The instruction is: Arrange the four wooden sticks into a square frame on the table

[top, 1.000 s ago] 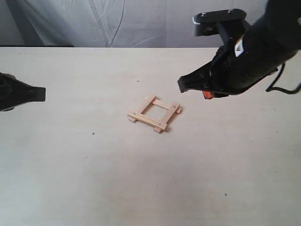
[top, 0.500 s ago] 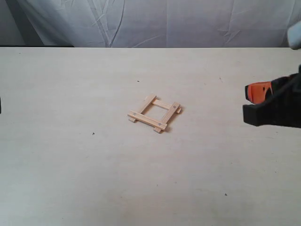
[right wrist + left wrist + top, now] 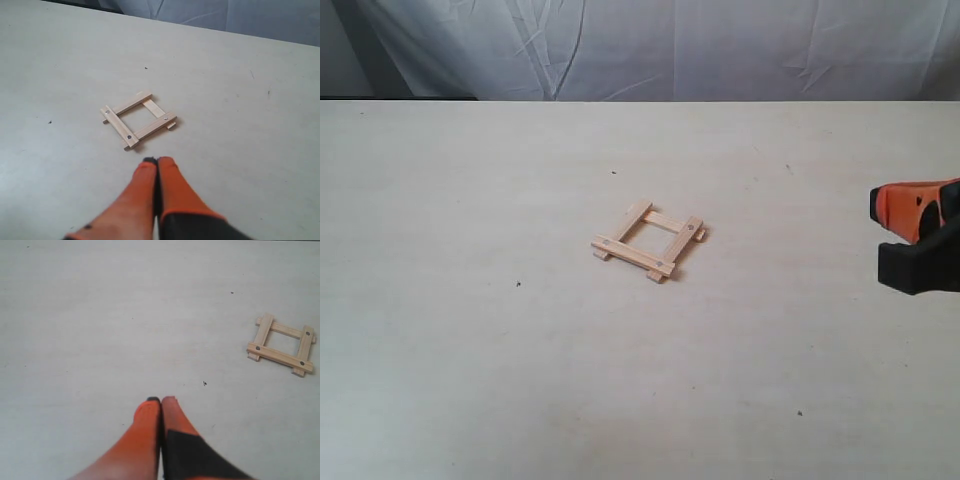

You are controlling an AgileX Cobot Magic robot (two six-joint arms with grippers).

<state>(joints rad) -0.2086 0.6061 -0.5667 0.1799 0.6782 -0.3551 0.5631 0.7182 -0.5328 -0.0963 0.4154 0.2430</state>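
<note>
The four wooden sticks lie joined as a small square frame [image 3: 649, 241] in the middle of the pale table [image 3: 470, 350]. The front strip lies across the two side ones, which lie across the back one, ends jutting a little. The frame also shows in the left wrist view [image 3: 281, 345] and the right wrist view [image 3: 138, 119]. My right gripper [image 3: 895, 232] hangs at the right edge, well away from the frame, orange fingers pressed together and empty [image 3: 158, 161]. My left gripper [image 3: 161, 400] is shut and empty too, far from the frame, and is out of the exterior view.
A wrinkled grey-white cloth [image 3: 650, 45] hangs behind the table's far edge. A few tiny dark specks [image 3: 518, 284] dot the tabletop. Nothing else lies on the table apart from the frame.
Both arms have drawn back from the frame: the right one swung from above it out to the right edge, and the left one left the exterior view. The frame has not moved.
</note>
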